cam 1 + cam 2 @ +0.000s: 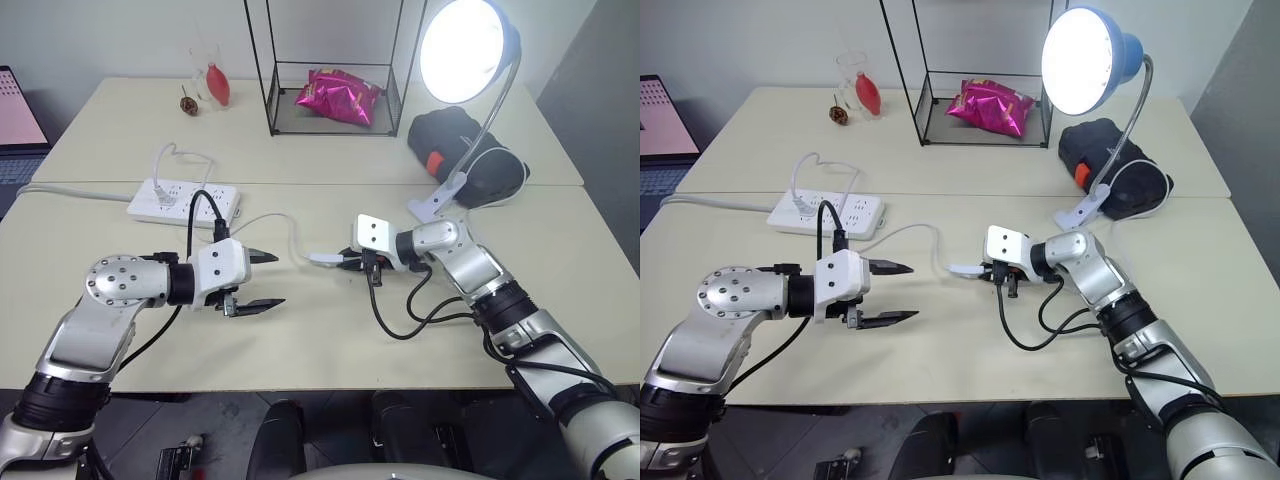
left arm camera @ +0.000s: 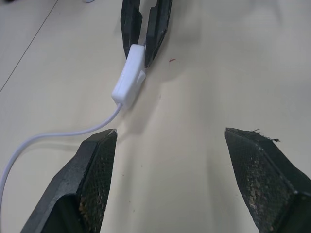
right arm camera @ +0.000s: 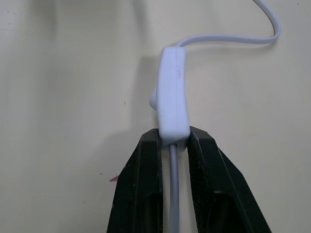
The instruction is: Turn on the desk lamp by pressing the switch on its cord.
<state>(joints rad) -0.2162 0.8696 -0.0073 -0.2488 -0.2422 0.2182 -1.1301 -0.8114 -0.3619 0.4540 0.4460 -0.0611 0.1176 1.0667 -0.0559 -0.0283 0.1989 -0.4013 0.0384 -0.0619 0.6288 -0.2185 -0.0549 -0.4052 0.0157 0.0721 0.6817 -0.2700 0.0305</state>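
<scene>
The desk lamp (image 1: 1080,60) stands at the far right of the table (image 1: 940,350), its blue shade turned toward the viewer and its bulb glowing bright white. A chrome gooseneck curves down from the shade to a white clip base (image 1: 1080,212), which rests against a black bag (image 1: 1110,165).

The thin white cord (image 1: 910,232) runs across the table's near half to the switch (image 1: 965,270), a small white oblong lying near the middle of the table. The right gripper (image 1: 990,270) points toward the robot's left; its two black fingers (image 3: 146,184) are closed on the end of the switch where the cord leaves it, the cord passing between them. The rest of the switch projects free beyond the fingertips, just above the table.

The left gripper (image 1: 895,293) hovers over the table on the robot's left, facing the switch but clearly apart from it. Its fingers (image 2: 92,179) are spread wide and hold nothing.

Behind the left gripper lies a white power strip (image 1: 825,212) with a white plug in it. Farther back stand a black wire-frame glass case (image 1: 980,100) containing a pink snack bag (image 1: 990,105), and a glass (image 1: 855,80) beside a red object.
</scene>
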